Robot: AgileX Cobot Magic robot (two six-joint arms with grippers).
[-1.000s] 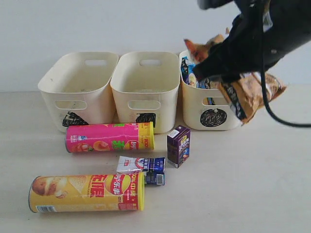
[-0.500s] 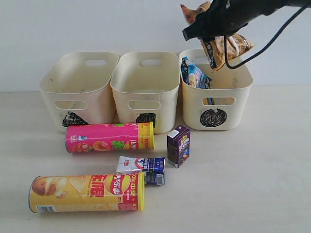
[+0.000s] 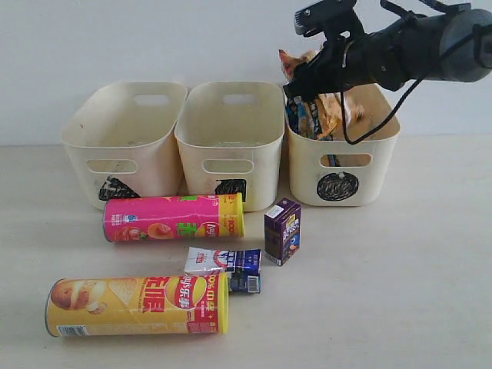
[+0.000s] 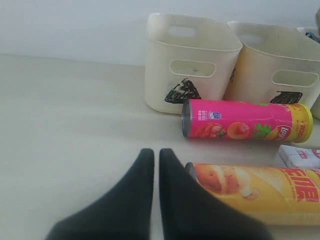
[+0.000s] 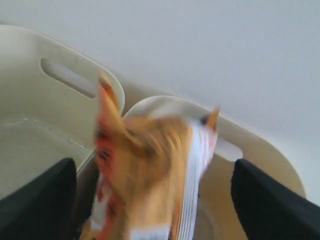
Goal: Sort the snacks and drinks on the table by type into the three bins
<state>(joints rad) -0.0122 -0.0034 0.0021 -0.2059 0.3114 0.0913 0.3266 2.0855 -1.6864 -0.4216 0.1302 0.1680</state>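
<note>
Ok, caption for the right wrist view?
Right gripper, jaws wide apart, above a cream bin, with a blurred orange bag in the gap between them.

Foreground: left end effector (image 4: 156, 152), black fingers pressed together at tips. Just beside fingers: yellow chip tube (image 4: 250, 187), lying on its side on counter (image 4: 70, 115), base end toward them. Beyond that: pink chip tube (image 4: 245, 121), also on its side, yellow lid pointing away, close in front of 2 cream bins. Side by side: triangle bin (image 4: 190, 65), square bin (image 4: 280, 65). At frame edge between tubes: corner of white carton (image 4: 302, 156).
</note>
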